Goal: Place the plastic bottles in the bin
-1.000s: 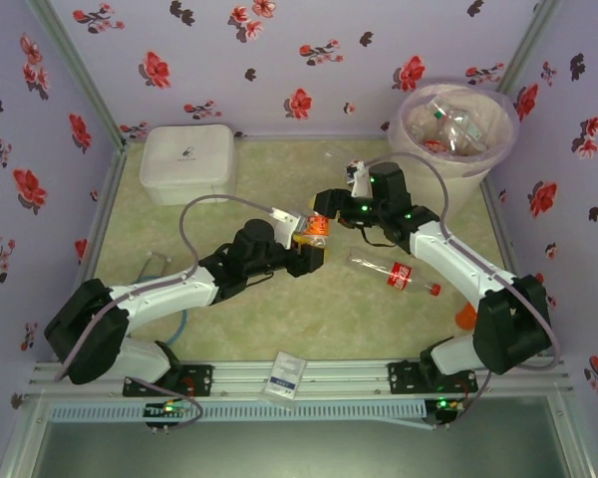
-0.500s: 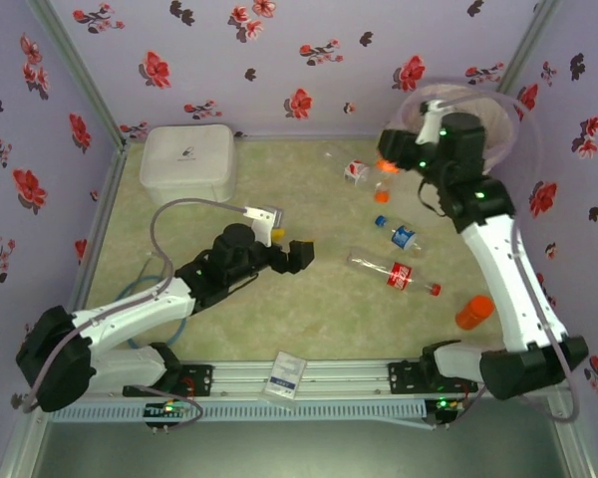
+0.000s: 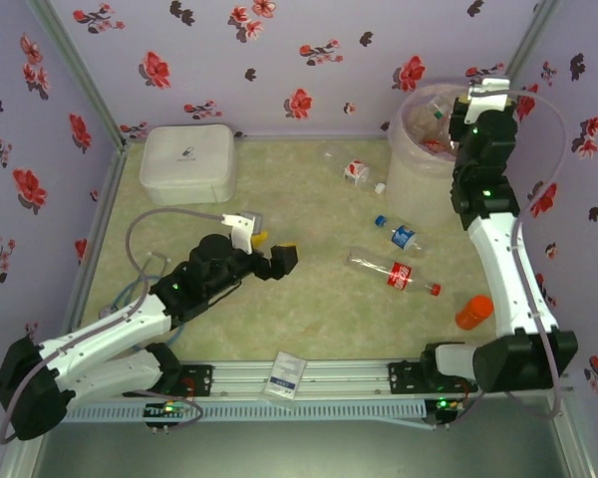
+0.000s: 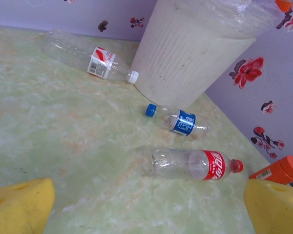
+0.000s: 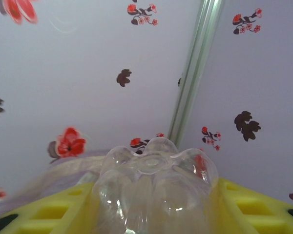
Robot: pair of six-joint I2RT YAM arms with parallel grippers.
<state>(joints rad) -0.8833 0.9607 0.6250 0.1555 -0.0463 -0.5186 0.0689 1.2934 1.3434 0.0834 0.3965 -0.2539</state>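
The step in hand is the drop. The right gripper (image 3: 467,110) is raised at the rim of the bin (image 3: 415,177) in the far right corner. In the right wrist view it (image 5: 155,197) pinches a clear plastic bottle (image 5: 156,175), whose lobed base bulges up between the yellow pads (image 5: 53,210). From above it looks to be over the opening, though how far in cannot be judged. The next move probably calls for spreading the jaws so the bottle falls inside, then swinging back down for another.

The left gripper (image 3: 280,261) hangs well above the middle of the green surface (image 3: 179,229). Its jaws are spread wide, with nothing between the yellow pads (image 4: 20,204). It faces the loose bottles and seems best placed for the nearest one.

Three bottles lie on the surface:
- A white-capped bottle (image 4: 95,57) with a red and white label has its cap just beside the bin wall (image 4: 195,53).
- A blue-capped bottle (image 4: 179,121) with a blue label lies near the foot of the bin.
- A red-capped bottle (image 4: 195,165) with a red label lies closest to the left gripper.

With the held one, that makes four outside the bin. More clear plastic shows inside it, too jumbled to count. There is also one orange container (image 3: 473,312) by the right wall and one white lidded box (image 3: 187,159) at far left.
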